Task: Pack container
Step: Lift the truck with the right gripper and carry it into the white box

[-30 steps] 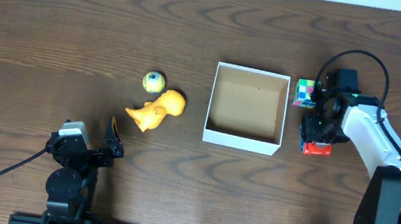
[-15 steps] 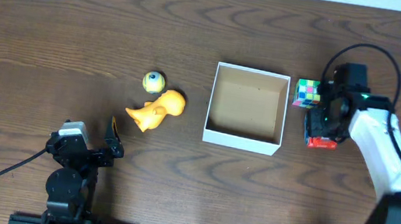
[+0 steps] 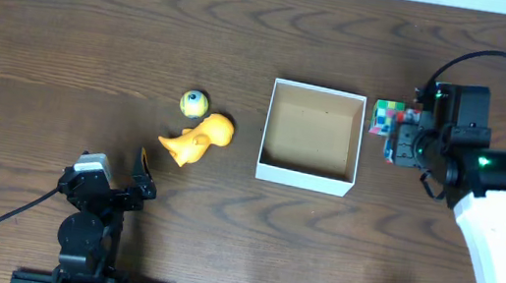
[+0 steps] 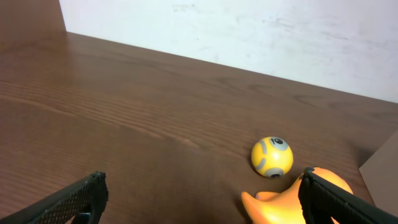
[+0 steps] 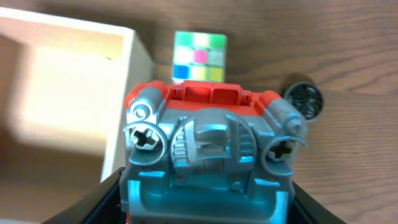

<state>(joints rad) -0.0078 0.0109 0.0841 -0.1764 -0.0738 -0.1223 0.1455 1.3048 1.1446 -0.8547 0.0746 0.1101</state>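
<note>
Nothing packed yet: the container [image 3: 305, 178] sits empty. The right gripper [image 3: 404, 143] clutches a red toy truck [image 5: 208, 143] beside it. The left gripper [image 4: 205, 199] gapes idle, with ball [image 3: 195, 104], orange figure [image 3: 199, 139], cube and small black disc left.

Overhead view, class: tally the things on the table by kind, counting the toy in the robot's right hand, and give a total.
Yellow ball: 1
Orange duck-like figure: 1
Multicoloured puzzle cube: 1
Red and grey toy vehicle: 1
White cardboard box: 1
Small black wheel-like disc: 1
Total: 6
</note>
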